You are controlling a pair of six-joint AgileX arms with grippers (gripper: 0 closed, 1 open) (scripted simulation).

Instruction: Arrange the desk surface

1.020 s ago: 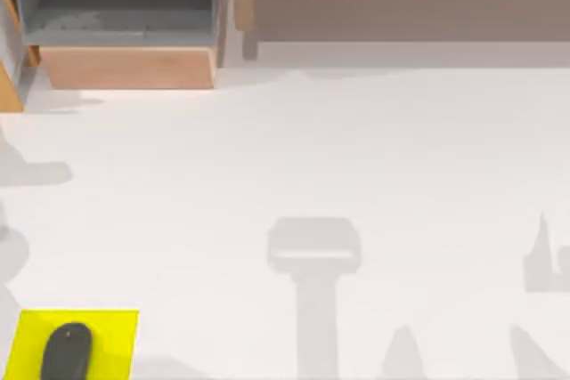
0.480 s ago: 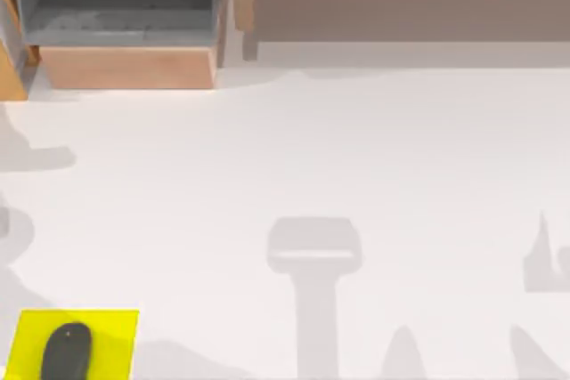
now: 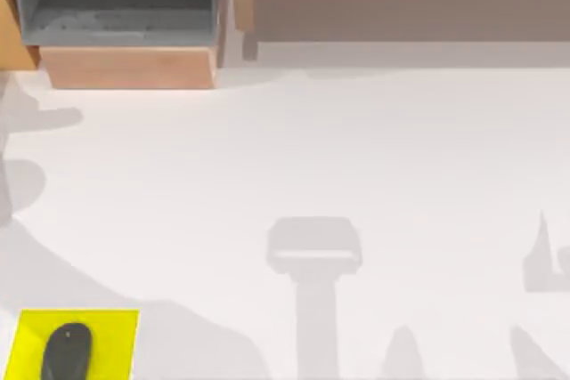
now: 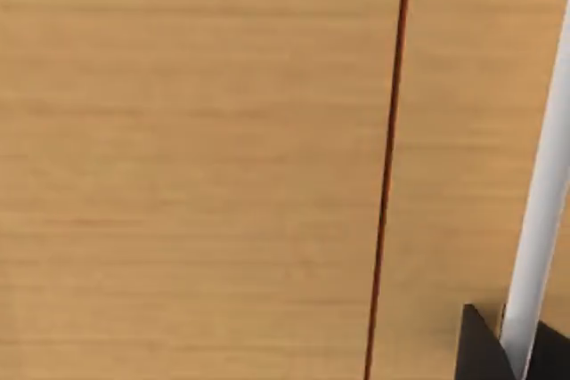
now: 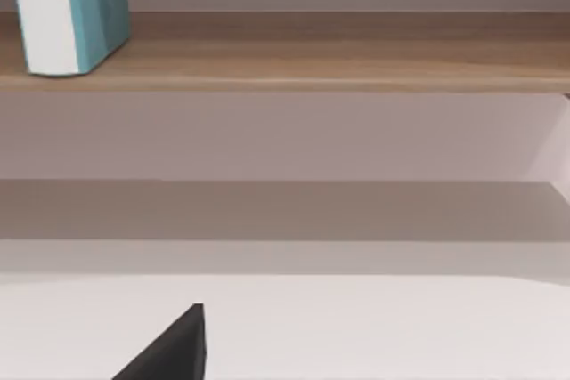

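The left gripper (image 4: 512, 353) appears in the left wrist view as dark finger tips at the picture's edge, close against a light-brown wooden panel (image 4: 196, 166) crossed by a thin dark seam (image 4: 387, 166), with a white bar handle running between the tips; whether the fingers are closed on it I cannot tell. The right gripper shows in the right wrist view as one dark fingertip (image 5: 174, 349) above the desk surface (image 3: 356, 157), and its opening also cannot be told. It faces a wooden shelf (image 5: 338, 55) on which a teal and white book (image 5: 71, 6) stands upright; no writing is readable. In the top view the white desk surface fills most of the picture and lies bare through the middle and right. At its near left corner a yellow mat (image 3: 111, 335) carries a dark computer mouse (image 3: 68, 351). Along the far edge an open grey-lined drawer (image 3: 120, 11) sits at the left, beside the shelf.
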